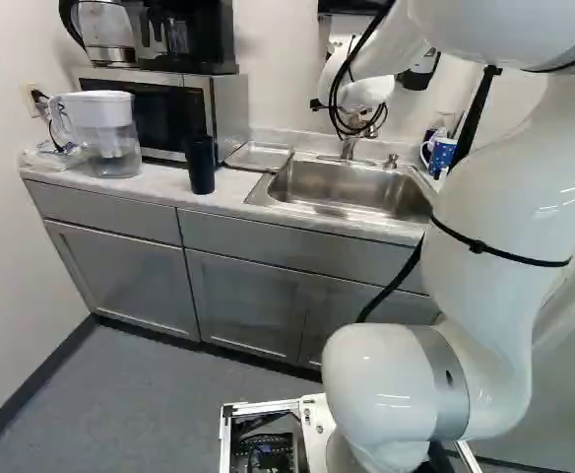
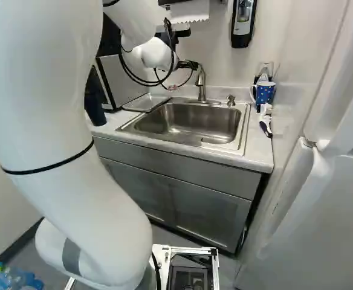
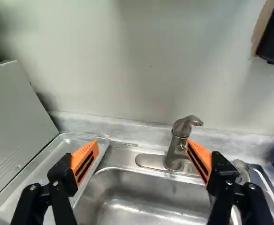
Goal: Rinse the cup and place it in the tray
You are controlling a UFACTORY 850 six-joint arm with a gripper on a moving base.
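My gripper (image 2: pixel 187 65) hangs above the back of the sink (image 2: pixel 185 124), near the faucet (image 2: pixel 201 84). Up close, the gripper (image 3: pixel 142 143) stands wide open with nothing between its orange pads; one finger overlaps the faucet (image 3: pixel 175 152) in the wrist view, and I cannot tell if they touch. The metal tray (image 3: pixel 59 157) lies flat between sink and microwave, its visible part bare. A tall black cup (image 1: pixel 201 165) stands upright on the counter before the microwave. A blue dotted mug (image 2: pixel 265 94) stands right of the sink. Which cup is meant, I cannot tell.
A water pitcher (image 1: pixel 107 133) stands left of the microwave (image 1: pixel 164 108). A soap pump (image 2: pixel 231 100) rises behind the sink. A white-and-dark item (image 2: pixel 265 119) lies near the mug. A wall dispenser (image 2: pixel 243 23) hangs above; a white fridge (image 2: pixel 321 205) borders the right side.
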